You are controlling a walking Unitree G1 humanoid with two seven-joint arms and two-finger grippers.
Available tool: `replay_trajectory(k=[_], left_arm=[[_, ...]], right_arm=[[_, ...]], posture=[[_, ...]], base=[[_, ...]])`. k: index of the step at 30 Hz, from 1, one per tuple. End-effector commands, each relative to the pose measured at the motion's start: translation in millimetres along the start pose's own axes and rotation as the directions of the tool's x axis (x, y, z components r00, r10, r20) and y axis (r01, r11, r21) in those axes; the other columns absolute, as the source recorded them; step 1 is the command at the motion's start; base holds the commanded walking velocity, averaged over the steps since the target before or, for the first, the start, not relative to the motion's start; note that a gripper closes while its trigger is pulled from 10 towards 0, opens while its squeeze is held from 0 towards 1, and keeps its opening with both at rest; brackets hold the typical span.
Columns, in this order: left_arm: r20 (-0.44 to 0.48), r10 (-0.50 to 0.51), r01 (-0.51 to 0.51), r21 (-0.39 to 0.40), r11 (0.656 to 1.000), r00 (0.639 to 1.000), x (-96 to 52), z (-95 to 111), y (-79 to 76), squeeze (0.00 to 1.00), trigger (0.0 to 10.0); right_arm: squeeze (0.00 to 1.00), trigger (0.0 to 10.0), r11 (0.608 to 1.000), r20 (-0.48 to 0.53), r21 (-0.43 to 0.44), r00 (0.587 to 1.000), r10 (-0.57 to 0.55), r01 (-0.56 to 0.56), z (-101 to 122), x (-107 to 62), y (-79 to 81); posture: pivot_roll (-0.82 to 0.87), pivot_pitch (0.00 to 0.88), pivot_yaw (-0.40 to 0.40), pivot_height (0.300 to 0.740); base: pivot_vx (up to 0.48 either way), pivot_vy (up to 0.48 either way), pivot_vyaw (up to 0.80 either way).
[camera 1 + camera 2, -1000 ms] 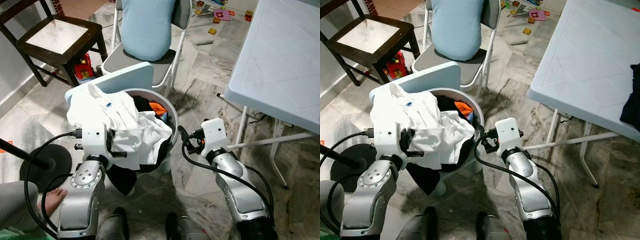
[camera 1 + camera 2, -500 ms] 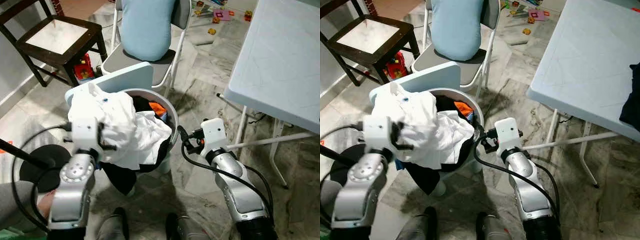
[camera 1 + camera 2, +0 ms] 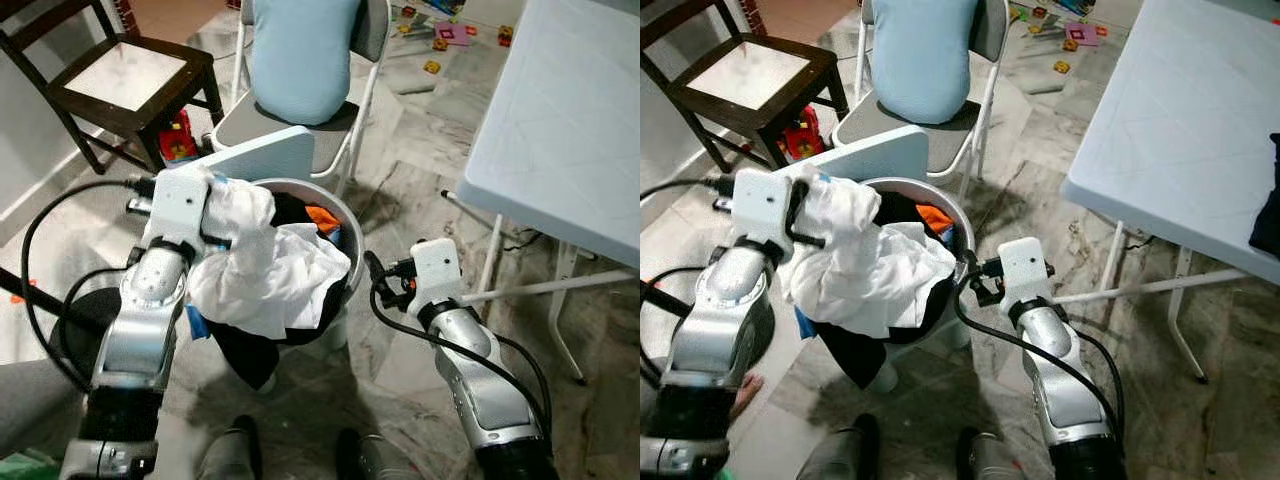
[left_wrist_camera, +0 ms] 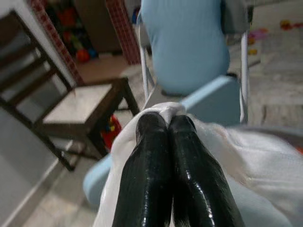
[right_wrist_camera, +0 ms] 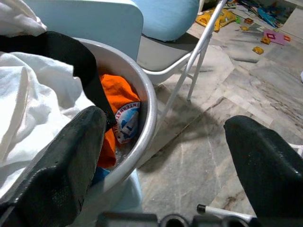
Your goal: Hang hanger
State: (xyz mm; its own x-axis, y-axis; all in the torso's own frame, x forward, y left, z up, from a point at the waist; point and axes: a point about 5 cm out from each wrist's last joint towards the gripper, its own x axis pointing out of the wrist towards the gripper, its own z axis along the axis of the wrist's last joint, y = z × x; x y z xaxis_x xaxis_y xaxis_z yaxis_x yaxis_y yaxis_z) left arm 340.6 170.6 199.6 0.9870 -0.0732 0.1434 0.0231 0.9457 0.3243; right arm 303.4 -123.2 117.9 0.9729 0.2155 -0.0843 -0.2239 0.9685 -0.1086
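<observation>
No hanger can be made out; what is in hand is a white shirt (image 3: 262, 275), soft and light, heaped over the rim of a round laundry basket (image 3: 345, 262) and spilling down its near side. The left claw (image 4: 163, 127) has its 2 fingers pressed together on a bunched fold at the top of the shirt, lifting that corner above the basket. Being limp cloth, it will likely sag and drag other clothes with it, so a grip near the collar or shoulder seam seems best. Dark and orange clothes (image 5: 120, 120) lie underneath. The right claw (image 5: 165, 156) hangs wide open, holding nothing, just beside the basket's rim. A folding chair (image 3: 300, 60) stands behind, a pale surface (image 3: 570, 130) to the right.
</observation>
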Motion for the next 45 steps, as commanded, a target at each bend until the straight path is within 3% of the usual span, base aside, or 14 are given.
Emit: replay_trajectory(k=[1, 2, 7, 13, 18, 21, 25, 31, 35, 37, 38, 40, 41, 45], left_arm=[[0.05, -0.043, 0.04, 0.046, 0.998, 0.998, 3.2, 7.0, -7.6, 0.0, 0.0], [0.119, -0.077, 0.068, 0.077, 0.995, 0.99, 8.0, 19.3, -17.7, 0.0, 0.0], [0.213, -0.059, 0.035, 0.113, 0.993, 0.975, 11.2, 35.8, -26.9, 0.0, 0.0], [0.168, 0.115, -0.125, 0.05, 0.991, 0.979, 15.1, 29.2, 12.2, 0.0, 0.0], [0.167, 0.255, -0.272, 0.087, 0.958, 0.952, 17.2, 27.4, 64.6, 0.0, 0.0], [0.171, 0.284, -0.305, 0.111, 0.946, 0.943, 21.6, 30.8, 80.7, 0.0, 0.0], [0.199, 0.26, -0.29, 0.136, 0.947, 0.945, 33.2, 41.2, 81.5, 0.0, 0.0], [0.263, 0.113, -0.16, 0.163, 0.974, 0.958, 58.9, 65.6, 38.9, 0.0, 0.0], [0.279, -0.067, 0.014, 0.187, 0.982, 0.958, 59.1, 65.4, -14.1, 0.0, 0.0], [0.251, -0.174, 0.117, 0.225, 0.967, 0.952, 46.7, 49.4, -48.9, 0.0, 0.0], [0.251, -0.174, 0.117, 0.225, 0.967, 0.952, 46.7, 49.4, -48.9, 0.0, 0.0], [0.217, -0.259, 0.216, 0.204, 0.955, 0.941, 29.5, 31.0, -75.1, 0.0, 0.0], [0.217, -0.259, 0.216, 0.204, 0.955, 0.941, 29.5, 31.0, -75.1, 0.0, 0.0], [0.155, -0.317, 0.284, 0.203, 0.937, 0.936, -4.3, 2.9, -91.0, 0.0, 0.0]], right_arm=[[0.0, 10.0, 1.0, 0.007, -0.005, 1.0, -0.012, 0.012, 0.0, -3.2, -1.2], [0.0, 10.0, 1.0, 0.008, -0.004, 1.0, -0.013, 0.013, 0.3, -3.0, -0.8], [0.0, 10.0, 1.0, 0.01, -0.004, 1.0, -0.014, 0.014, 0.8, -2.3, -0.8], [0.0, 10.0, 1.0, 0.01, -0.005, 1.0, -0.018, 0.019, 0.6, -0.9, -2.2], [0.0, 10.0, 1.0, 0.01, 0.0, 1.0, -0.009, 0.009, 0.0, 0.3, 2.1], [0.0, 10.0, 1.0, 0.012, 0.003, 1.0, -0.004, 0.004, 0.5, 1.5, 4.0], [0.0, 10.0, 1.0, 0.014, 0.006, 1.0, 0.0, 0.0, 0.9, 2.8, 4.7], [0.0, 10.0, 1.0, 0.017, 0.007, 1.0, 0.001, -0.001, 1.4, 4.1, 5.4], [0.0, 10.0, 1.0, 0.02, 0.006, 1.0, -0.006, 0.006, 2.0, 2.9, 4.8], [0.0, 10.0, 1.0, 0.017, 0.005, 1.0, -0.015, 0.015, 0.9, 0.9, 2.1], [0.0, 10.0, 1.0, 0.017, 0.005, 1.0, -0.015, 0.015, 0.9, 0.9, 2.1], [0.0, 10.0, 1.0, 0.012, 0.002, 1.0, -0.018, 0.018, -0.8, -0.6, 0.2], [0.0, 10.0, 1.0, 0.012, 0.002, 1.0, -0.018, 0.018, -0.8, -0.6, 0.2], [0.0, 10.0, 1.0, 0.006, -0.003, 1.0, -0.005, 0.005, -1.1, -0.4, 1.1]], posture=[[0.02, 0.211, -0.013, 0.74], [0.02, 0.211, -0.013, 0.74], [0.02, 0.212, -0.014, 0.74], [0.03, 0.209, -0.016, 0.74], [0.04, 0.207, -0.017, 0.74], [0.05, 0.206, -0.017, 0.74], [0.06, 0.204, -0.018, 0.74], [0.05, 0.199, -0.012, 0.74], [0.03, 0.202, -0.007, 0.74], [0.03, 0.205, -0.008, 0.74], [0.03, 0.205, -0.008, 0.74], [0.03, 0.21, -0.013, 0.74], [0.03, 0.21, -0.013, 0.74], [0.04, 0.219, -0.03, 0.74]], base=[[0.0, 0.0, 0.0], [0.0, 0.0, 0.0], [0.0, 0.0, 0.0], [0.0, 0.0, 0.0], [0.0, 0.0, 0.0], [0.0, 0.0, 0.0], [0.0, 0.0, 0.0], [0.0, 0.0, 0.0], [0.0, 0.0, 0.0], [0.0, 0.0, 0.0], [0.0, 0.0, 0.0], [0.0, 0.0, 0.0], [0.0, 0.0, 0.0], [0.0, 0.0, 0.0]])
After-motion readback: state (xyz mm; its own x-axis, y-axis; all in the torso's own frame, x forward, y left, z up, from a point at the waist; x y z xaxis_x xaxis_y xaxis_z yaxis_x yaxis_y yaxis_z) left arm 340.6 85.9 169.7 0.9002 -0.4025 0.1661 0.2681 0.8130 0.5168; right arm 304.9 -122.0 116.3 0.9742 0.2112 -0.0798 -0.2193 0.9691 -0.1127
